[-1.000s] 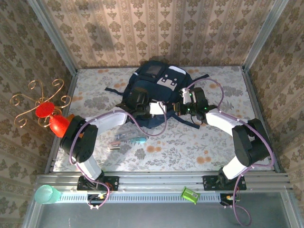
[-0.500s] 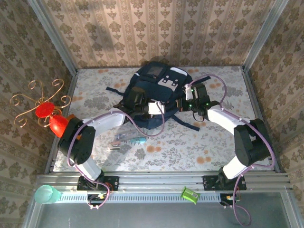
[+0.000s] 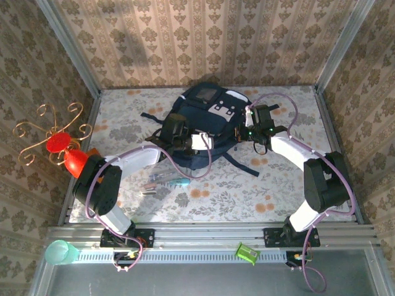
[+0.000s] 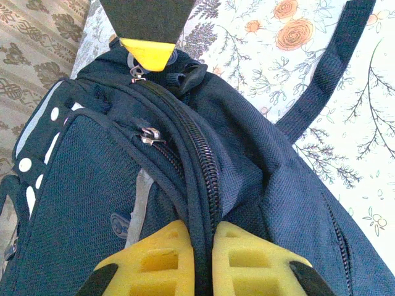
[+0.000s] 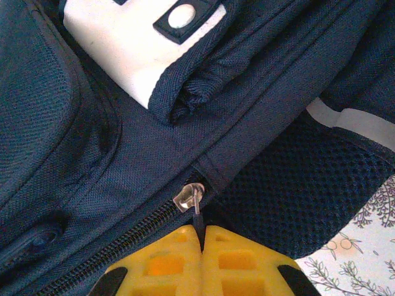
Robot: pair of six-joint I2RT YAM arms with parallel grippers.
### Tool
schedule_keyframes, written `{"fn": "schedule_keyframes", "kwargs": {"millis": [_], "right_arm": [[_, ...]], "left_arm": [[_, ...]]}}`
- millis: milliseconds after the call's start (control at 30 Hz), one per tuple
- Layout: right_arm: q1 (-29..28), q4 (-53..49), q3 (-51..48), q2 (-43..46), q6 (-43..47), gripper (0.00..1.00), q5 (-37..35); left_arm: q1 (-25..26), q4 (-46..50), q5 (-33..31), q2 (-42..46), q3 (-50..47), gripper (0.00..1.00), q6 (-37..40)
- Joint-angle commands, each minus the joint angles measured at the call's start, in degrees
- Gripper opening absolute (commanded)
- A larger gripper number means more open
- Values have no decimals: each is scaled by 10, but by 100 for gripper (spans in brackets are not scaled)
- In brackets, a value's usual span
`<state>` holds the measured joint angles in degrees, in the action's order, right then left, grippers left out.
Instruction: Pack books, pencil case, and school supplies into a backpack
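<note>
- The walls [image 3: 203, 43] on three sides carry beige wallpaper with brown ornaments in stripes.
- The table [image 3: 290, 185] has a pale cover with orange flowers and grey leaves.
- Metal posts [image 3: 69, 52] stand in the far corners.
- A grey rail [image 3: 210, 233] runs along the near edge.

You have no legible text, label, brand or number to read in these views. The small oval badge [image 4: 120, 225] on the front of the backpack [image 4: 80, 179] is too blurred for you to make out.

Navy backpack [image 3: 199, 111] (grey-white patches), far centre
</note>
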<state>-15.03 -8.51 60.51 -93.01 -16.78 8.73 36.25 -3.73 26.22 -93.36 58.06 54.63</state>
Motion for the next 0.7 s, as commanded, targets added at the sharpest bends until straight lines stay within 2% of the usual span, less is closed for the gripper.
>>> {"fn": "schedule_keyframes", "kwargs": {"millis": [0, 333, 667], "right_arm": [[36, -42, 14, -5, -14, 0, -103], [52, -56, 21, -17, -17, 0, -114], [68, -49, -28, 46, -20, 0, -130]], "left_arm": [[-13, 10, 34, 22, -6, 0, -13], [-14, 2, 75, 18, -6, 0, -11], [1, -29, 95, -36, 27, 0, -33]]}}
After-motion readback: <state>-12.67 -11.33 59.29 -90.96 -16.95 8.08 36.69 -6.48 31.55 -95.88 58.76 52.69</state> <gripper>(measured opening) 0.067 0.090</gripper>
